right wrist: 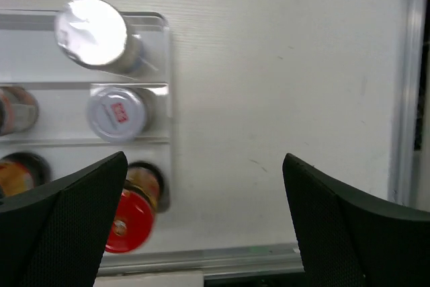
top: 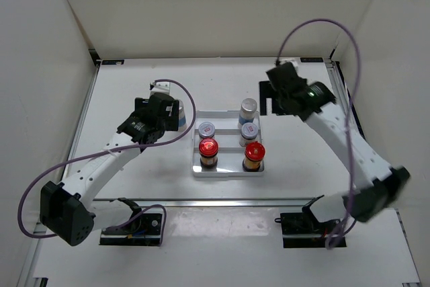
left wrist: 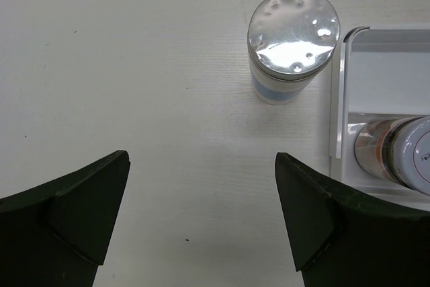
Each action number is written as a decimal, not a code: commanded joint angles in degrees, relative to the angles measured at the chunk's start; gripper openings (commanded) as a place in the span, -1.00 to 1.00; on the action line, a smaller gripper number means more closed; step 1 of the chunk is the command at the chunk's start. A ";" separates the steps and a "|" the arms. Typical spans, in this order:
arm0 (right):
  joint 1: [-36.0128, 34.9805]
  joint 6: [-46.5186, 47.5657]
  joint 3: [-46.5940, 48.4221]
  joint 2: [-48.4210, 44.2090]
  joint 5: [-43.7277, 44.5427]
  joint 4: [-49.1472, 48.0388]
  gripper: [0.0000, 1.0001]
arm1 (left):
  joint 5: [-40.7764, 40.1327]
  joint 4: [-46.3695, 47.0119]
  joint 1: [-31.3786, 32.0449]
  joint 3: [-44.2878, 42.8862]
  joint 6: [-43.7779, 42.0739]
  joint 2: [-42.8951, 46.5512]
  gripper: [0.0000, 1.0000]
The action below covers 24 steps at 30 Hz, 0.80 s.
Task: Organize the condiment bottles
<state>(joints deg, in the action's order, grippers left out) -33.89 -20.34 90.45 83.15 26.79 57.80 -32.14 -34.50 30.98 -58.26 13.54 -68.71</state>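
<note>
A white stepped tray (top: 227, 171) holds five condiment bottles: two red-capped ones (top: 208, 147) (top: 254, 151) at the front, two silver-lidded ones (top: 206, 129) (top: 249, 130) in the middle, and a grey-capped one (top: 249, 107) at the back right. The other grey-capped bottle (left wrist: 293, 28) stands upright on the table just left of the tray (left wrist: 339, 99). My left gripper (left wrist: 201, 159) hovers open short of it, holding nothing. My right gripper (right wrist: 205, 159) is open and empty over bare table, right of the tray (right wrist: 164, 52); the back-right grey-capped bottle is nearest its left finger.
White walls enclose the table on three sides. A metal rail (right wrist: 403, 99) runs along the right edge and another (top: 222, 201) along the front, with both arm bases beyond it. Purple cables (top: 322, 25) loop off both arms.
</note>
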 commanded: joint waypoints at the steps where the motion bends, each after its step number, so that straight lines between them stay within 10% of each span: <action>1: 2.15 -0.66 -9.37 -8.52 8.81 7.23 0.98 | 2.34 0.22 -0.04 -1.95 0.08 0.50 1.00; 8: 4.09 -9.96 -26.26 -22.40 13.54 9.70 0.98 | 11.62 0.22 -1.88 -5.10 0.61 -2.56 1.00; 24: 4.09 -10.07 -25.33 -21.27 12.94 9.26 0.98 | 24.93 0.84 -10.50 -20.04 3.25 -21.99 1.00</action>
<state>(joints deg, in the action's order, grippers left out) -29.98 -29.63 64.27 62.78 38.89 68.40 -10.59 -34.02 21.71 -74.96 16.86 -89.60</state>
